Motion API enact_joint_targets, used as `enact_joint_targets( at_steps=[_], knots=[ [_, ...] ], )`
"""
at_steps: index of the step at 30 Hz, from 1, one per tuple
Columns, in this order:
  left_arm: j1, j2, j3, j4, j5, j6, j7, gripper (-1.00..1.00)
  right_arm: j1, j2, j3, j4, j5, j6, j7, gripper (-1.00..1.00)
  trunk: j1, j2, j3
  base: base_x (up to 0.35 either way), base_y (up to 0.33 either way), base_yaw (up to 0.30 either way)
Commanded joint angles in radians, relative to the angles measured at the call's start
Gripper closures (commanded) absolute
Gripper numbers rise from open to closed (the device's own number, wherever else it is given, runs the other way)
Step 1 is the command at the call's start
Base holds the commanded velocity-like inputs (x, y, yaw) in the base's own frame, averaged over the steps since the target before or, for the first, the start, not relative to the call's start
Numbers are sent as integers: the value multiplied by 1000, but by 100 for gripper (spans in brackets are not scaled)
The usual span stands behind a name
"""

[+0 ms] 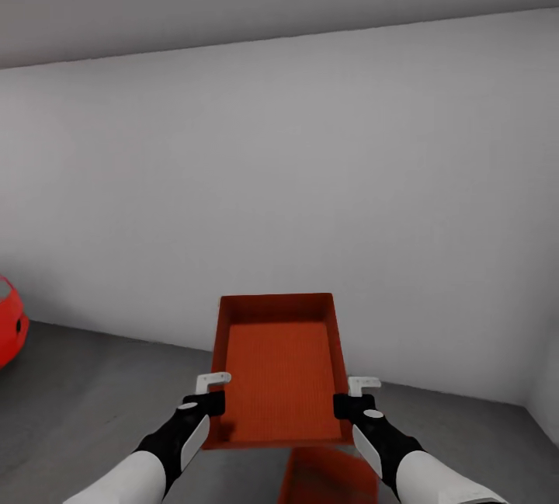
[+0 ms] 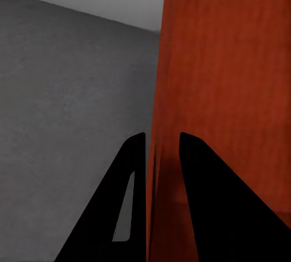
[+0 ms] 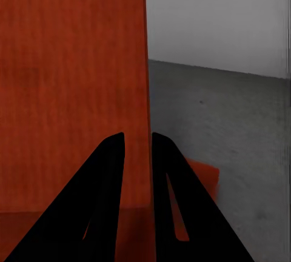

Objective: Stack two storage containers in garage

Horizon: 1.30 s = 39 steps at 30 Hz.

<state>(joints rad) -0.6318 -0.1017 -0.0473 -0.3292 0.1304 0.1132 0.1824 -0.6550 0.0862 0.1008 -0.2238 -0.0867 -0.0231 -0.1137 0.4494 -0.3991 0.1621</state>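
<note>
Garage, both fingers clamping raised container walls

Left gripper clamps orange-red container wall; grey floor beyond.

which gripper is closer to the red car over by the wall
Left. The left gripper clamps the held container's wall on the side toward the red car; the right gripper clamps the opposite wall.
</note>
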Motion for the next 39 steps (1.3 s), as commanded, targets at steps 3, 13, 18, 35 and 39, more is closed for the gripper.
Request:
enact_joint_targets(
  at_steps=[3,13,18,35,39],
  knots=[
    [0,28,16,-13,-12,-38,28,100,0,-6,0,4,-11,-3,-7,100,1,-1,-1,89,73,-286],
    [-1,28,15,-13,-13,-39,28,100,0,-6,1,3,-11,-3,-7,100,1,-1,-1,11,9,-286],
    [-1,28,15,-13,-13,-39,28,100,0,-6,1,4,-11,-3,-7,100,1,-1,-1,0,0,-286],
    [-1,28,15,-13,-13,-39,28,100,0,-6,2,4,-11,-3,-6,100,1,-1,-1,0,0,-286],
    [-1,28,15,-13,-13,-39,28,100,0,-7,2,4,-10,-3,-6,100,1,-1,-1,0,0,-256]
  ],
)
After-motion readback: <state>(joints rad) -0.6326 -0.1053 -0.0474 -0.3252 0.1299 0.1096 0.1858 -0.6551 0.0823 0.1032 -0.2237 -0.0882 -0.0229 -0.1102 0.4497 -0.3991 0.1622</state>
